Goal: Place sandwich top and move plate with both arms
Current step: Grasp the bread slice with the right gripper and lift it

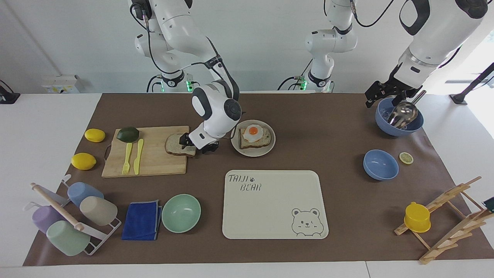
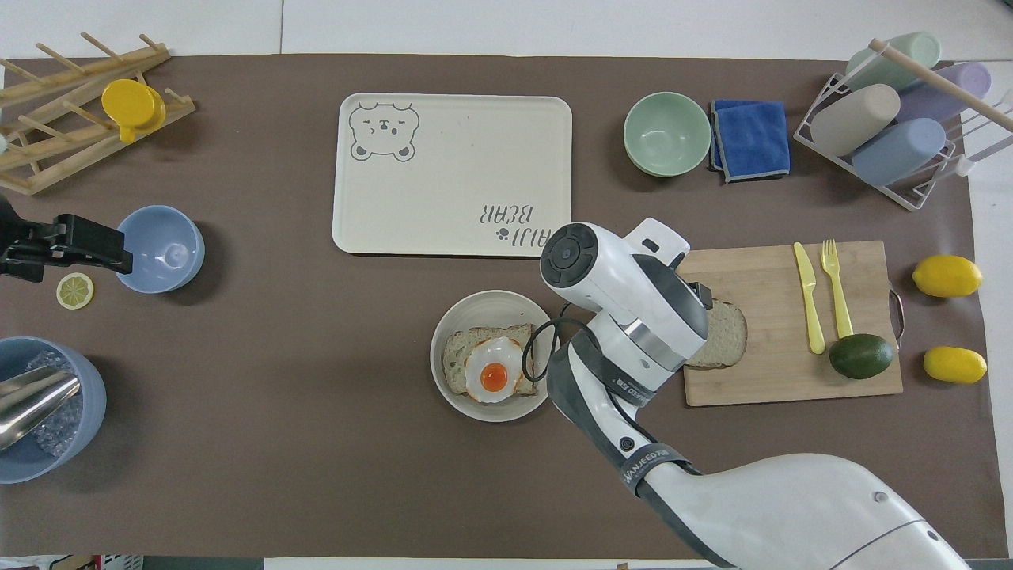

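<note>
The sandwich top [image 1: 173, 145], a plain speckled bread slice, lies on the wooden cutting board [image 1: 154, 162] at the edge toward the plate; it also shows in the overhead view [image 2: 730, 334]. The beige plate [image 1: 254, 153] holds toast with a fried egg [image 1: 253, 133]. My right gripper [image 1: 196, 145] is down at the bread's plate-side edge, open, one finger over the slice and one off the board. In the overhead view its wrist covers that edge. My left gripper [image 1: 376, 96] waits by the blue bowl with a ladle [image 1: 399, 119].
The cream bear tray [image 1: 270, 208] lies farther from the robots than the plate. A mint bowl [image 1: 181, 212] and blue cloth [image 1: 142, 220] lie beside it. A fork, knife and avocado [image 1: 127, 134] sit on the board. A small blue bowl [image 1: 380, 165] stands toward the left arm's end.
</note>
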`<action>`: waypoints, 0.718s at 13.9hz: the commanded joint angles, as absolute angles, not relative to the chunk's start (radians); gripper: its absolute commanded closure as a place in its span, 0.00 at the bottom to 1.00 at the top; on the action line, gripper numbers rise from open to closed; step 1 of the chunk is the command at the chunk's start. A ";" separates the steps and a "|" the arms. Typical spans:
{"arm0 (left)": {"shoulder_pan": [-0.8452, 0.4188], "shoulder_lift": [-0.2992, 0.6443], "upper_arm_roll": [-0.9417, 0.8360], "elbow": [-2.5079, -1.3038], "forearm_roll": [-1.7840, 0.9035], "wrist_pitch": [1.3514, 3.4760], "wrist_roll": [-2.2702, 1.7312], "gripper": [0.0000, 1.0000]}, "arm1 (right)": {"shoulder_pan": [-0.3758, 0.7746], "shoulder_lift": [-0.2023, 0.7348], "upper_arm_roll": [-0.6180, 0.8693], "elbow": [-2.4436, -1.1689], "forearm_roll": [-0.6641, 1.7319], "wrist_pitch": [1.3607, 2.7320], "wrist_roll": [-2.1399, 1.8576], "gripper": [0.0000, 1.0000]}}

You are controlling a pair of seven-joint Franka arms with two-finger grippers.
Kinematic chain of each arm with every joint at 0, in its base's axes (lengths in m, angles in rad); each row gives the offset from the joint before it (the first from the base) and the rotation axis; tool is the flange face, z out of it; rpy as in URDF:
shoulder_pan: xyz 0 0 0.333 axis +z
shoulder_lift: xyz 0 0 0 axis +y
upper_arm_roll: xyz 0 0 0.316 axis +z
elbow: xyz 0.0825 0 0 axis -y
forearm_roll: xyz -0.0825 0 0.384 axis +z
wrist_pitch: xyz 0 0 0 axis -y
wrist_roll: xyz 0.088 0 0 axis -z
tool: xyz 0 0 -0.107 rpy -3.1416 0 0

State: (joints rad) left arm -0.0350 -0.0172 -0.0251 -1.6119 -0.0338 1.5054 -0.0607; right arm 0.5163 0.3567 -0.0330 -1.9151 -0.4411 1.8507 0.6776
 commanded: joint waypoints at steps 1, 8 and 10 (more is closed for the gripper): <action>-0.025 -0.035 -0.034 -1.623 -0.020 1.497 -0.055 0.00 | 0.515 0.311 -0.029 -1.982 -0.468 1.861 0.680 0.05; -0.025 -0.035 -0.034 -1.623 -0.020 1.497 -0.055 0.00 | 0.512 0.304 -0.028 -2.005 -0.468 1.858 0.664 0.42; -0.025 -0.035 -0.034 -1.623 -0.020 1.497 -0.055 0.00 | 0.509 0.304 -0.028 -2.006 -0.468 1.861 0.663 0.66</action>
State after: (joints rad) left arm -0.0350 -0.0172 -0.0251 -1.6119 -0.0338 1.5054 -0.0607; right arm 0.5167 0.3355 -0.0327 -1.9711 -0.4457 1.8508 0.6752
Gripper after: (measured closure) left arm 0.000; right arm 0.410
